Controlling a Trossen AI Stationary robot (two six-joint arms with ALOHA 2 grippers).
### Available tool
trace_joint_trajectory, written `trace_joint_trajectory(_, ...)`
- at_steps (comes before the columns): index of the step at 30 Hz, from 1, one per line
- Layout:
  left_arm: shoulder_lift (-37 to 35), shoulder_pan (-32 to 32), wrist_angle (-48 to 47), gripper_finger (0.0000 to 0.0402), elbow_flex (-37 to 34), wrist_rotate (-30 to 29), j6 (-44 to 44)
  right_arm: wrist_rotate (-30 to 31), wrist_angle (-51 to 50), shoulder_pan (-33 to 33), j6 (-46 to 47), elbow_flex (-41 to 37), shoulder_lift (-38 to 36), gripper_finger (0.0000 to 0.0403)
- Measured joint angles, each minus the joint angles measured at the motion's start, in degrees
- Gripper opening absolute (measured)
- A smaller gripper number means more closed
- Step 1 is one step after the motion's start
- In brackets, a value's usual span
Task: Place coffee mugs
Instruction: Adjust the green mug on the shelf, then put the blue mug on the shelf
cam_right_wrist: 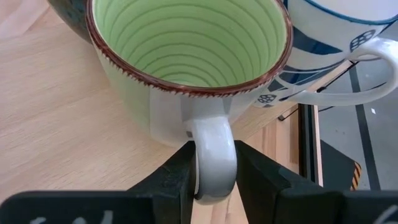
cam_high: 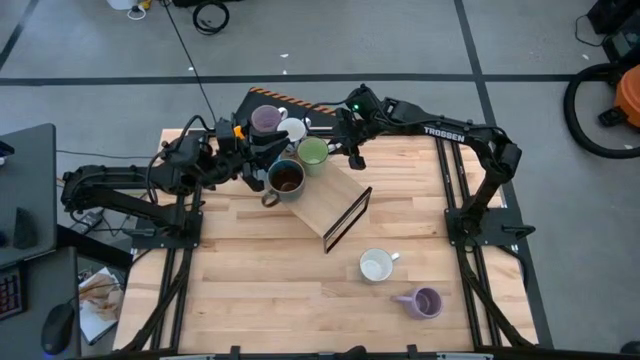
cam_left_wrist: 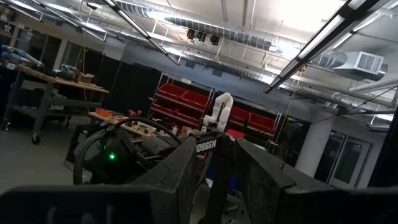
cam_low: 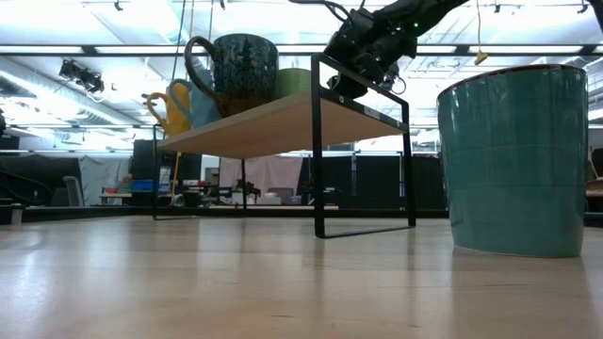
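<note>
A wooden shelf on a black frame (cam_high: 335, 205) stands mid-table. On its top stand a green mug (cam_high: 313, 152), a dark brown mug (cam_high: 286, 178), a white patterned mug (cam_high: 293, 128) and a lavender mug (cam_high: 266, 119). In the low view a yellow mug (cam_low: 160, 108) and a light blue mug (cam_low: 193, 102) show at its far end. My right gripper (cam_high: 345, 146) is shut on the green mug (cam_right_wrist: 186, 56). My left gripper (cam_high: 258, 150) hovers beside the lavender and brown mugs, its fingers (cam_left_wrist: 180, 177) slightly apart with nothing between them. A white mug (cam_high: 376, 265) and a second lavender mug (cam_high: 425, 302) stand on the table. My right gripper (cam_right_wrist: 214, 183) pinches the green mug's handle (cam_right_wrist: 214, 149), at the loop's outer bend, between its two fingers. It comes slanting down from the table's far right. The mug stands upright with its base on the shelf's wooden top (cam_right_wrist: 56, 124).
The patterned mug (cam_right_wrist: 336, 37) stands right beside the green one. A teal-walled vessel (cam_low: 513, 160) stands on the table close to the low camera. Bare table lies near of the shelf on the left (cam_high: 240, 290). Black arm mounts run along both table sides.
</note>
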Motion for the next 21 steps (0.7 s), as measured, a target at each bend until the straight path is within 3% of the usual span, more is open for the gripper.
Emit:
trace_joint_trajectory(9,0.0,0.0,0.0,0.0116,0.0,0.0,0.0,0.1,0.0,0.0,0.4,0.0,0.0,0.0119)
trace_joint_trajectory(21,0.0,0.0,0.0,0.0116,0.0,0.0,0.0,0.5,-0.1,0.0,1.5,0.0,0.0,0.0177)
